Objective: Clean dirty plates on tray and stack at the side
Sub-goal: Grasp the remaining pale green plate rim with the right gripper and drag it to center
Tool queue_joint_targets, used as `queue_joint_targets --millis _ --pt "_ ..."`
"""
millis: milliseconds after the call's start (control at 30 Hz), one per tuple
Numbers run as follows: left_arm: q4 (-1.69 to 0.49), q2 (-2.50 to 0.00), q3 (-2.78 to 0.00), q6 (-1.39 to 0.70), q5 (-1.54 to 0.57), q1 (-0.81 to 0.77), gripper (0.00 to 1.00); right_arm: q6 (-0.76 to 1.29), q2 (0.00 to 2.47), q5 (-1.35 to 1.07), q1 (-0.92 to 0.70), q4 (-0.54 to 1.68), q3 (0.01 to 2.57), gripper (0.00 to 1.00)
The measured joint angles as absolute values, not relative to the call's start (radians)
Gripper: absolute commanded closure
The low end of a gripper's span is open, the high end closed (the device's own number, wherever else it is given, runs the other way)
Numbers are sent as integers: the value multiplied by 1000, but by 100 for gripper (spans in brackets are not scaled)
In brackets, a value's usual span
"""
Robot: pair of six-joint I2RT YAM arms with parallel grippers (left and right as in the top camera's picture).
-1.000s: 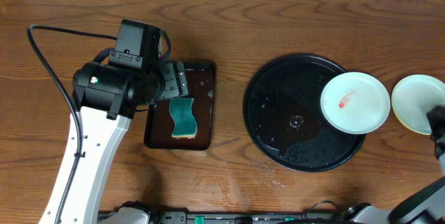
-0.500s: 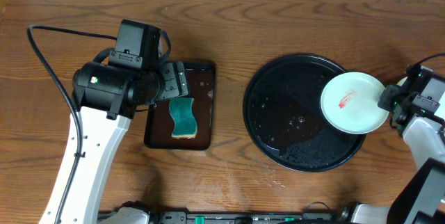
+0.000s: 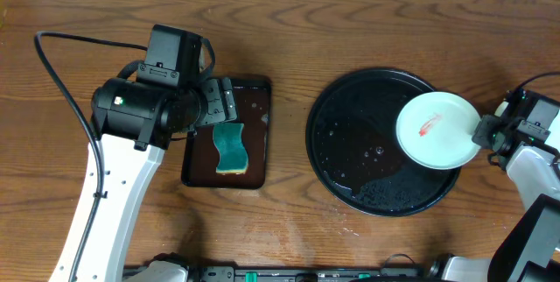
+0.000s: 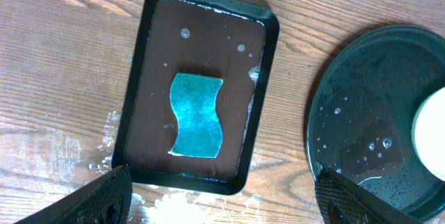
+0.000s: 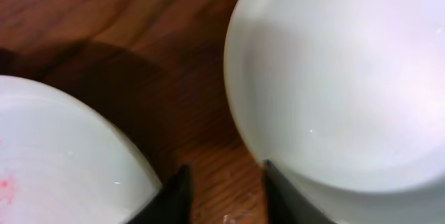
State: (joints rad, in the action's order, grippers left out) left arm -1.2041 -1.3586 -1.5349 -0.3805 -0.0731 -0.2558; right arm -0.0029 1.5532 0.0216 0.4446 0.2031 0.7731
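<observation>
A pale mint-white plate (image 3: 435, 131) with a small red smear lies on the right part of the round black tray (image 3: 341, 142), its edge over the tray's rim. My right gripper (image 3: 486, 131) is at this plate's right rim. In the right wrist view the fingers (image 5: 224, 196) are slightly apart, with only bare wood between them. The smeared plate (image 5: 62, 154) is on their left and a clean pale plate (image 5: 334, 78) on their right. In the overhead view my right arm hides that second plate. My left gripper (image 3: 219, 102) is wide open and empty (image 4: 222, 203).
A rectangular dark-brown tray (image 3: 255, 89) holds a teal sponge (image 3: 231, 146) under my left gripper; both show in the left wrist view, the tray (image 4: 139, 78) and the sponge (image 4: 197, 115). The black tray (image 4: 361, 113) is wet with droplets.
My right gripper has come in from the right edge to the smeared plate's rim. The plate has shifted slightly left on the tray. The left arm has not moved.
</observation>
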Motion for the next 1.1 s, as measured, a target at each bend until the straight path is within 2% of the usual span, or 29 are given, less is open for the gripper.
queue_joint_targets --millis 200,300,433,700,733,833,867,1100 --pt "-1204 -1359 -1535 -381 -73 -256 16 -13 1541 -16 445 213 773 59" --pt "-1204 -1359 -1535 -381 -73 -256 16 -45 1477 -72 445 213 773 62" --pt "-1204 -1359 -1535 -381 -73 -256 16 -77 1414 -105 445 220 775 60" --pt "-1204 -1359 -1535 -381 -73 -256 16 -114 1537 -185 445 268 777 59" --pt "-1204 -1359 -1535 -381 -73 -256 16 -115 1551 -180 445 276 777 62" --pt "-1204 -1359 -1535 -381 -73 -256 16 -118 1569 -145 445 287 777 91" --pt "-1204 -1359 -1535 -381 -73 -256 15 -110 1569 -138 445 287 777 97" --pt "-1205 -1359 -1535 -381 -73 -256 16 -24 1564 -239 442 340 777 99"
